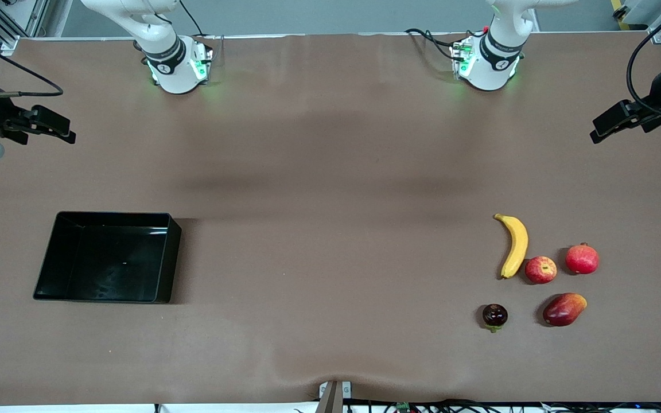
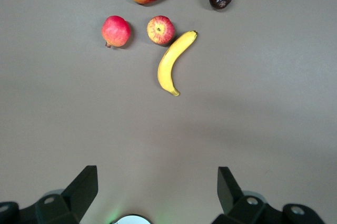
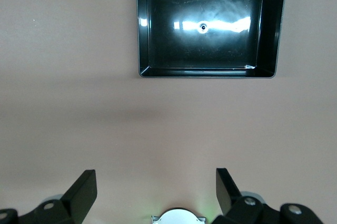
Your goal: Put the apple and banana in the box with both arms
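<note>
The yellow banana point(image 1: 515, 245) point(image 2: 174, 61) lies on the brown table toward the left arm's end. The red, yellow-speckled apple point(image 1: 540, 269) point(image 2: 160, 29) sits right beside it, slightly nearer the front camera. The black box point(image 1: 172, 258) point(image 3: 205, 71) stands with nothing in it toward the right arm's end. My left gripper point(image 2: 158, 168) hangs open high over bare table by its base, well short of the fruit. Over bare table by its own base, my right gripper point(image 3: 156, 171) is also open, apart from the box. Both grippers show in the front view.
A red pomegranate point(image 1: 582, 258) sits beside the apple. A red-orange mango point(image 1: 564, 309) and a dark round fruit point(image 1: 495, 315) lie nearer the front camera. My black grippers point(image 1: 43, 123) point(image 1: 623, 117) stick in over both table ends. Cables run along the front edge.
</note>
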Controlling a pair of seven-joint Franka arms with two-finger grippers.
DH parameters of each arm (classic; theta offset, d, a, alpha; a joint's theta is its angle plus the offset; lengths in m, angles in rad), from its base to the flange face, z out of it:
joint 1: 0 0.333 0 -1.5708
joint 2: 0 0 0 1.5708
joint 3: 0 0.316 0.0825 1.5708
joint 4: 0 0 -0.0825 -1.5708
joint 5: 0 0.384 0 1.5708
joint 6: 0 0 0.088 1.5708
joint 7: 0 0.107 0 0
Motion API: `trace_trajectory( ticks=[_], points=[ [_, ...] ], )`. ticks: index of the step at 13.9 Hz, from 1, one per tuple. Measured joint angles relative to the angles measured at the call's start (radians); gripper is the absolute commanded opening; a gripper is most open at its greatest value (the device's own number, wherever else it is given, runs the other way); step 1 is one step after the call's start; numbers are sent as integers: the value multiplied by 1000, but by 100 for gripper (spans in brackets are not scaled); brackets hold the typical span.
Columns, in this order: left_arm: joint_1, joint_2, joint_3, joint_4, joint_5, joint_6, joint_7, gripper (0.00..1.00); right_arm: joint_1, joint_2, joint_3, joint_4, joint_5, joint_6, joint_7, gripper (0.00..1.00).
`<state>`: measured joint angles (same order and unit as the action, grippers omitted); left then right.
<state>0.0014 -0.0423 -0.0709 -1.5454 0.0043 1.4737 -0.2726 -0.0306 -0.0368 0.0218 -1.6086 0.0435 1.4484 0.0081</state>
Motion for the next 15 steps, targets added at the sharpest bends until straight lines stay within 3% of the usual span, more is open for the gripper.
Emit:
trace_trajectory(
  ticks=[15],
  points=[
    [1, -2, 0, 36, 31, -64, 0, 100, 2, 0, 2, 0, 0, 1, 0, 100]
  ],
)
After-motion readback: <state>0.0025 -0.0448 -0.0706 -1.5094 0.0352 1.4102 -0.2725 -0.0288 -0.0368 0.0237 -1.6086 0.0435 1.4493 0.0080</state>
